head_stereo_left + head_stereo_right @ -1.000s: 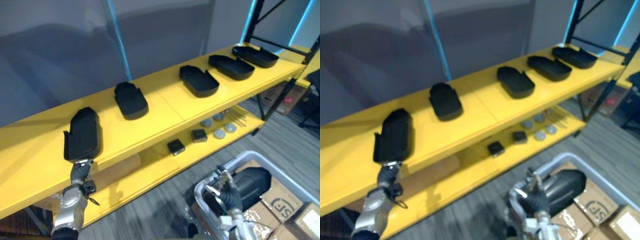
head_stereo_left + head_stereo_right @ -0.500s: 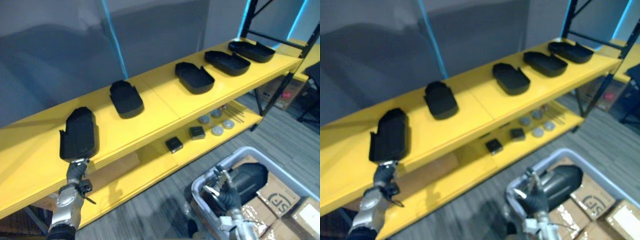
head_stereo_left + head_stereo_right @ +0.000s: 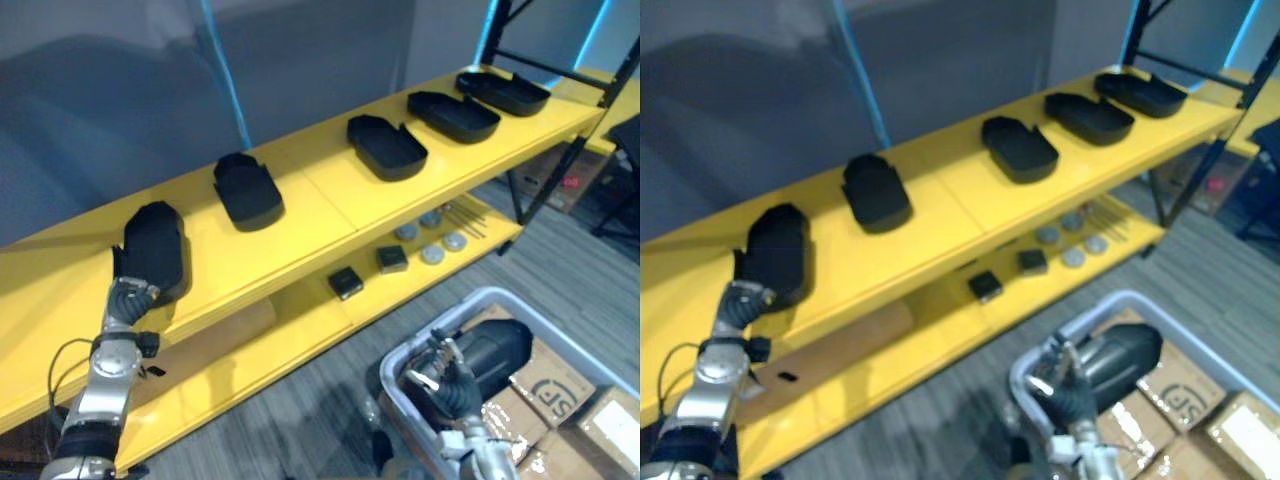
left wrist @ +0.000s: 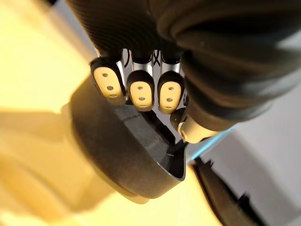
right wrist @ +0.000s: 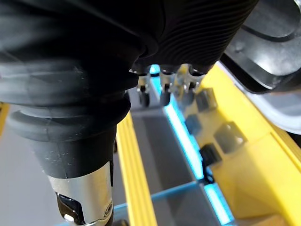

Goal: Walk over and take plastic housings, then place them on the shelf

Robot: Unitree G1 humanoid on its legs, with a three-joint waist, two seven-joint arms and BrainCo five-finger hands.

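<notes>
A black plastic housing lies at the left end of the yellow top shelf. My left hand reaches up from below the shelf's front edge, shut but empty against the housing's near end. In the left wrist view its fingers rest at the housing's rim with nothing between them and the thumb. Low on the right, my right hand hangs over a grey bin, fingers spread and empty, beside another black housing that lies in the bin.
Several more black housings sit in a row along the top shelf. On the lower shelf lie small black blocks and grey discs. Cardboard boxes lie in the bin. A black upright stands at the shelf's right end.
My left hand has risen to the shelf's front edge and pushed the housing further back onto the shelf. The right hand has stayed over the bin.
</notes>
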